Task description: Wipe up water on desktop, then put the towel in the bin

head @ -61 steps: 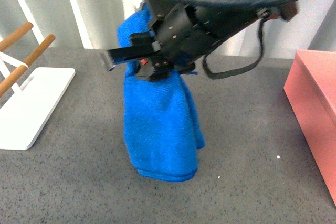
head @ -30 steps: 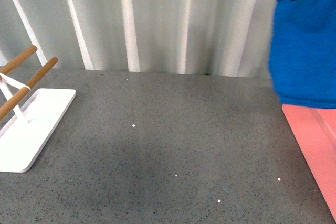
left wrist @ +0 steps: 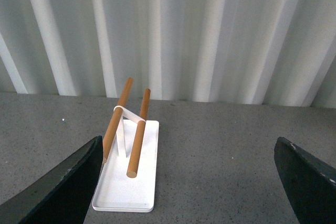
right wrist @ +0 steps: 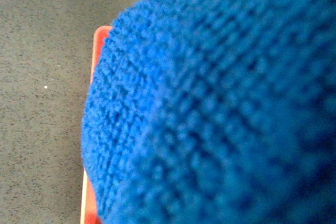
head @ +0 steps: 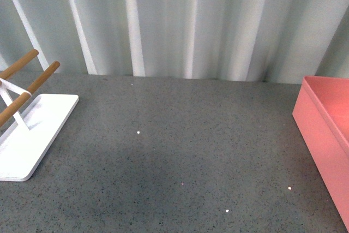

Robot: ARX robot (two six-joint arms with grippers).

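Note:
The blue towel (right wrist: 220, 108) fills almost the whole right wrist view, with my right gripper shut on it and its fingers hidden behind the plush. A strip of the pink bin (right wrist: 100, 38) shows just beside and below the towel. In the front view the bin (head: 322, 129) stands at the right edge of the dark speckled desktop (head: 180, 151), and neither arm nor the towel shows there. My left gripper (left wrist: 189, 187) hangs open above the desktop (left wrist: 220, 150), with nothing between its dark fingers (left wrist: 68, 182).
A flat white tray with wooden rods (head: 32, 129) stands at the left of the desktop, also ahead of the left gripper as the tray (left wrist: 128, 182). A white corrugated wall (head: 180, 20) runs along the back edge.
The right arm carried the towel up and rightwards from the middle of the desktop, over the bin's far end, and out of the front view. The tray and bin stayed put.

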